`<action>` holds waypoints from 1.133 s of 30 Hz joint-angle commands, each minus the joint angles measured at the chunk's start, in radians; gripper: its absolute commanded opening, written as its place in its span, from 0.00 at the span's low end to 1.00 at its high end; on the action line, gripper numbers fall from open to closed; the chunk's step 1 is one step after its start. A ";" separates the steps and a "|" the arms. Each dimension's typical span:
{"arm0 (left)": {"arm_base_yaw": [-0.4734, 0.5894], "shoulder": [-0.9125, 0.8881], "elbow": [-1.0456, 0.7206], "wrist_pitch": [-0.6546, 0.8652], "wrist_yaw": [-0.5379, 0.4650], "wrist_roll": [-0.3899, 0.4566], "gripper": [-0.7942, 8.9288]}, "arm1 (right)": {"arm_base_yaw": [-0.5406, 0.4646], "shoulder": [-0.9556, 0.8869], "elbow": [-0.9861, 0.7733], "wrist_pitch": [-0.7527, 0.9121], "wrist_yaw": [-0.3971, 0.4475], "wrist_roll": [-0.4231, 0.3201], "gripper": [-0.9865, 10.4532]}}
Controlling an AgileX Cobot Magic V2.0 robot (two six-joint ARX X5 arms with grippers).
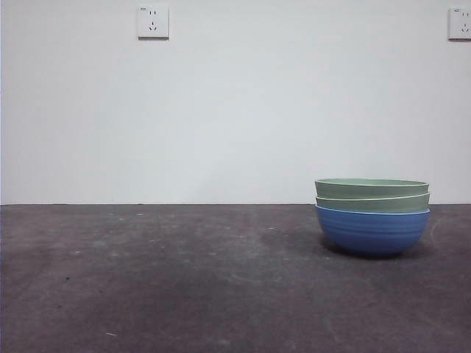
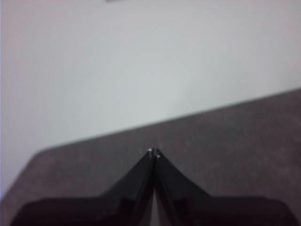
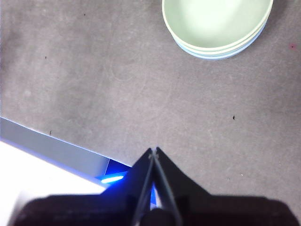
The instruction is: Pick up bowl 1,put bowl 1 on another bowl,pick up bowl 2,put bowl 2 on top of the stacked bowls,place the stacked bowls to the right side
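The stacked bowls point(image 1: 372, 215) rest on the dark table at the right of the front view: the blue bowl point(image 1: 372, 231) at the bottom, two pale green bowls point(image 1: 372, 195) nested inside it. The right wrist view looks down on the same stack point(image 3: 216, 26), well away from my right gripper point(image 3: 154, 150), which is shut and holds nothing. My left gripper point(image 2: 153, 152) is shut too, empty, over bare table with the wall behind it. Neither arm appears in the front view.
The grey table point(image 1: 184, 279) stretches left of the stack. The table's edge point(image 3: 51, 146) runs near my right gripper, with a blue light point(image 3: 113, 179) beyond it. Two wall sockets point(image 1: 153, 22) sit on the white wall.
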 commanded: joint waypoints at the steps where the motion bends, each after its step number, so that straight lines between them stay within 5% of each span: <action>1: 0.005 -0.043 -0.078 0.014 -0.004 -0.026 0.08 | 0.001 0.001 -0.008 0.003 0.003 -0.008 0.09; 16: 0.005 -0.159 -0.271 0.011 -0.004 -0.074 0.08 | 0.001 0.001 -0.008 0.003 0.003 -0.008 0.09; 34: 0.004 -0.158 -0.290 -0.084 -0.003 -0.107 0.08 | 0.001 0.001 -0.008 0.003 0.003 -0.008 0.09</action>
